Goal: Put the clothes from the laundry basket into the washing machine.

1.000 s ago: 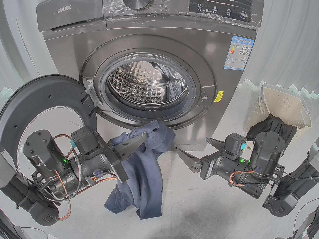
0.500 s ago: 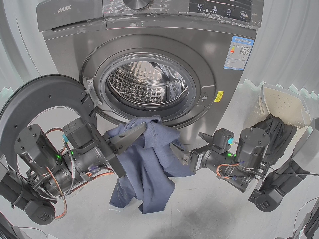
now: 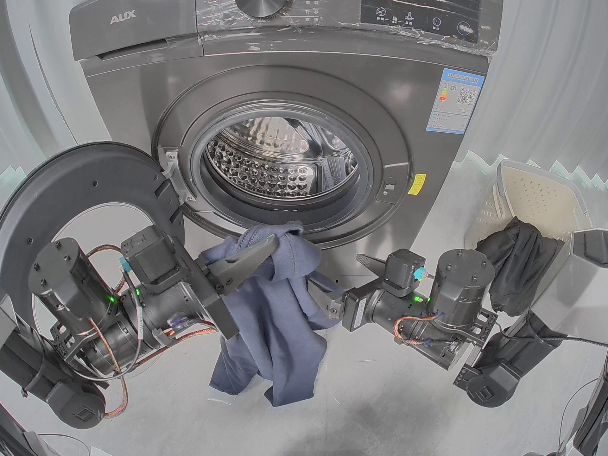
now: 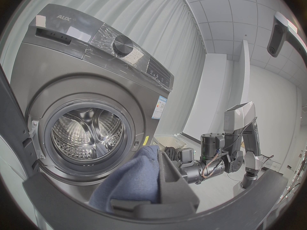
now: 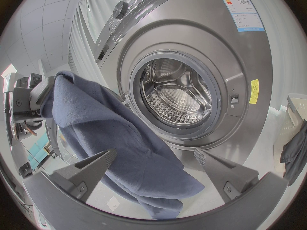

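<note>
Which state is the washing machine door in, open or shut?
Open. The door is swung out to the left of the washing machine, and the metal drum is visible through the round opening.

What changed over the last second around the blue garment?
The right gripper, open, swung toward the robot's left and now straddles the hanging blue garment. The left gripper lifted slightly, still shut on it. Washer door, laundry basket and dark garment unchanged.

Pale pleated curtain [image 3: 544,64] behind — glossy grey floor [image 3: 380,400], white wall [image 4: 208,90], panelled ceiling [image 4: 249,13]
</note>
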### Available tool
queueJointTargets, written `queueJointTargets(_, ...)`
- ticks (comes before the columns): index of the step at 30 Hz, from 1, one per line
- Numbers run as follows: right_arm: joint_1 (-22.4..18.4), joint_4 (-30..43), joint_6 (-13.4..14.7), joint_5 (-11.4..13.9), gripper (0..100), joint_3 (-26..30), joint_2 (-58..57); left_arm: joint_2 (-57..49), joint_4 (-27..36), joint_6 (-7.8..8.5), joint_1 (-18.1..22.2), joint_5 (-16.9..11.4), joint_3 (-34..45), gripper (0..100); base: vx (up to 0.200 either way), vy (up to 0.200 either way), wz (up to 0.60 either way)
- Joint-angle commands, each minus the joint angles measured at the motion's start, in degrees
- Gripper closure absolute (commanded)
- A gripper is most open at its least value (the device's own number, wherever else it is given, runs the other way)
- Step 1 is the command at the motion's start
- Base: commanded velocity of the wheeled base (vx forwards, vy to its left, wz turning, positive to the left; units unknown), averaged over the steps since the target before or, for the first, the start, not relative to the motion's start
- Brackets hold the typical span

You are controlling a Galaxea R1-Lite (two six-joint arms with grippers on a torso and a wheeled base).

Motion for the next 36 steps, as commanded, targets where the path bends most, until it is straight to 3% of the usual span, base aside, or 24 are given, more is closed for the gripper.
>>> queueJointTargets(1, 0.07, -0.12, 0.10, 1.54, 0, 1.63, -1.02, 0.20, 0.03, -0.08, 0.21, 0.07, -0.16, 100, 0.000, 0.000, 0.00)
queueJointTargets(5, 0.25, -2.06, 0.01, 4.53, 0, 4.88, -2.51, 0.38, 0.03, -0.08, 1.44, 0.07, -0.33, 100, 0.000, 0.000, 0.00)
queueJointTargets(10, 0.25, -2.94, -0.08, 6.90, 0, 4.97, -2.42, 0.29, 0.12, -0.08, 1.62, 0.07, -0.33, 100, 0.000, 0.000, 0.00)
queueJointTargets(21, -1.77, -3.38, -1.31, 7.61, 0, -0.74, 1.09, 0.03, 0.03, 0.01, 1.27, 0.07, 0.11, 100, 0.000, 0.000, 0.00)
queueJointTargets(26, -3.35, -3.38, -1.92, 9.28, 0, -0.57, 1.09, 0.11, 0.03, 0.10, 1.27, 0.07, 0.02, 100, 0.000, 0.000, 0.00)
queueJointTargets(29, -5.73, -3.46, -2.27, 12.62, 0, -0.30, 1.18, 0.20, 0.03, 0.10, 1.27, 0.07, 0.02, 100, 0.000, 0.000, 0.00)
queueJointTargets(36, -5.99, -3.55, -2.71, 17.01, 0, -1.45, 4.34, 0.20, 0.03, 0.10, 1.27, 0.07, -0.07, 100, 0.000, 0.000, 0.00)
